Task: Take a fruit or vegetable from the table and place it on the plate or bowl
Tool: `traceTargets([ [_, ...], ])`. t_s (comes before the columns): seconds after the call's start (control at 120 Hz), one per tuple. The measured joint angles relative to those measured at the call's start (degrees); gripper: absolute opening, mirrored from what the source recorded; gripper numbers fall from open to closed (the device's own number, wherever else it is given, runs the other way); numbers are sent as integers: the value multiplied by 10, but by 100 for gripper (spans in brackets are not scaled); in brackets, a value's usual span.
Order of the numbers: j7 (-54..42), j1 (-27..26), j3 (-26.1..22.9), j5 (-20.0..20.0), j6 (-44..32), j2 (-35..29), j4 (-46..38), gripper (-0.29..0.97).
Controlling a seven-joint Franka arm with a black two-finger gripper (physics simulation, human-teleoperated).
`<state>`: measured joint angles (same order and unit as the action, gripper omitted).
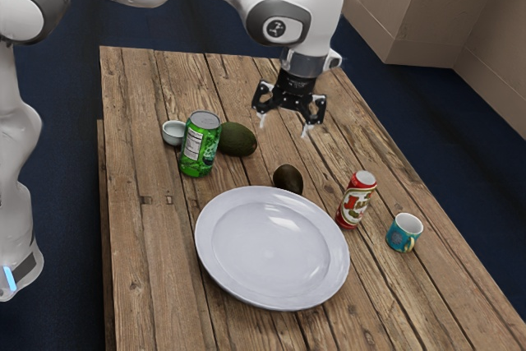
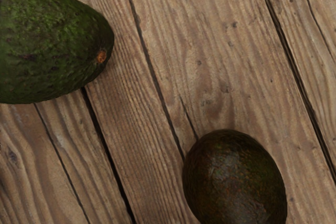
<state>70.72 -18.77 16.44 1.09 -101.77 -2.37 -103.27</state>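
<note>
Plainly, my gripper (image 1: 284,125) hangs spread and empty, and the small dark avocado (image 1: 288,178) lies below it, just beside the plate (image 1: 246,277); it looks firm, light and perhaps slick-skinned, so I judge a pinch across its rounded middle best.

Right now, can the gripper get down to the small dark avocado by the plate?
Probably yes: the gripper hangs open above the table, and the small dark avocado beside the plate has nothing over it.
</note>
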Motion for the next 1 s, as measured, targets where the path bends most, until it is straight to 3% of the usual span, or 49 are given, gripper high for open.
traceTargets([
  [0.242, -23, 33, -1, -14, -36, 7, -18, 68],
  [0.692, -47, 1, -14, -59, -101, 24, -76, 68],
  [1.0, -57, -32, -11, -67, -129, 4, -93, 68],
])
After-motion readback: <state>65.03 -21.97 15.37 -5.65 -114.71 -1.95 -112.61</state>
